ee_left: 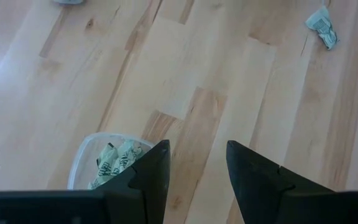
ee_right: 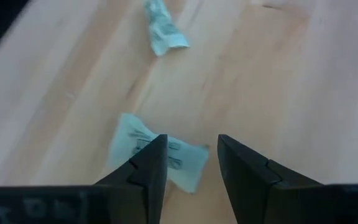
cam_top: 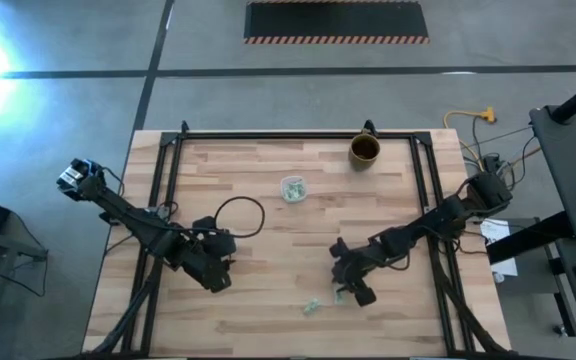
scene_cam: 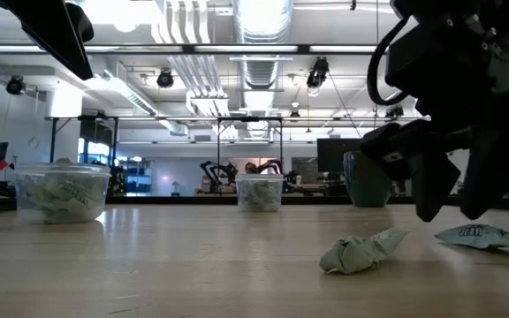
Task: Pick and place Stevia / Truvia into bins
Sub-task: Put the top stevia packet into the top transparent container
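My right gripper [ee_right: 191, 140] is open and hovers low over a flat pale green sachet [ee_right: 140, 149] lying on the table near its near edge; its fingers [scene_cam: 433, 199] end just above the wood. A crumpled sachet [scene_cam: 360, 250] lies a little to the left of it [cam_top: 311, 306]. My left gripper [ee_left: 197, 146] is open, raised over the table's left half beside a clear cup [ee_left: 107, 163] that holds several sachets. A second clear cup [cam_top: 292, 188], also holding sachets, stands at the table's middle.
A brown mug [cam_top: 365, 150] stands near the far edge, right of the middle cup. A black cable loop [cam_top: 240, 215] lies by the left arm. Bare wood shows between the two grippers [cam_top: 278, 260]. Black frame rails [cam_top: 168, 180] run along the table's sides.
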`<state>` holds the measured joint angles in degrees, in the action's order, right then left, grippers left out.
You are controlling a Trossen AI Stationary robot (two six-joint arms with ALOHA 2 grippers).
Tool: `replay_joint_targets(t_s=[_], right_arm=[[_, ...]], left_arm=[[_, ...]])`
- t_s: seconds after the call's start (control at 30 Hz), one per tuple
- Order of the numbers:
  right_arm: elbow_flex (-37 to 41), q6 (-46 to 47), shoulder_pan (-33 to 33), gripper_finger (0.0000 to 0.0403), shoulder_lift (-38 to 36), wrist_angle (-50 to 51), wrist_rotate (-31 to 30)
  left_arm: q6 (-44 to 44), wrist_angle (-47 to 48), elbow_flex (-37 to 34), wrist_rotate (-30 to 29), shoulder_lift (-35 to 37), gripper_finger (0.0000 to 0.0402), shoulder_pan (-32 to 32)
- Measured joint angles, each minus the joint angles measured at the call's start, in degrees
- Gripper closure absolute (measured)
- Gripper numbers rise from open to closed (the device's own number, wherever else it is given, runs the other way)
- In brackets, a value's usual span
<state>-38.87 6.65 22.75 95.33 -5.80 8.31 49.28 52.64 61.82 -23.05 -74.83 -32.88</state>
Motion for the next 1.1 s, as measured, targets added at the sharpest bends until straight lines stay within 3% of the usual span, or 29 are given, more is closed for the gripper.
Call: replay_joint_targets(t_s=[0.2,0.7,1.1], right_arm=[[0.0,0.8,0.1,0.0264,0.0,-1.0,4.2],[0.0,0.7,1.6,0.028,3.9,-1.4,1.7],[-0.5,1.6,1.6,0.0363,3.5,-0.5,-2.7]], left_arm=[[0.0,0.0,0.0,0.0,0.0,0.026,0.0],[0.0,0.2,0.0,0.0,0.0,0.026,0.0],[0.0,0.1,0.0,0.0,0.0,0.026,0.0]])
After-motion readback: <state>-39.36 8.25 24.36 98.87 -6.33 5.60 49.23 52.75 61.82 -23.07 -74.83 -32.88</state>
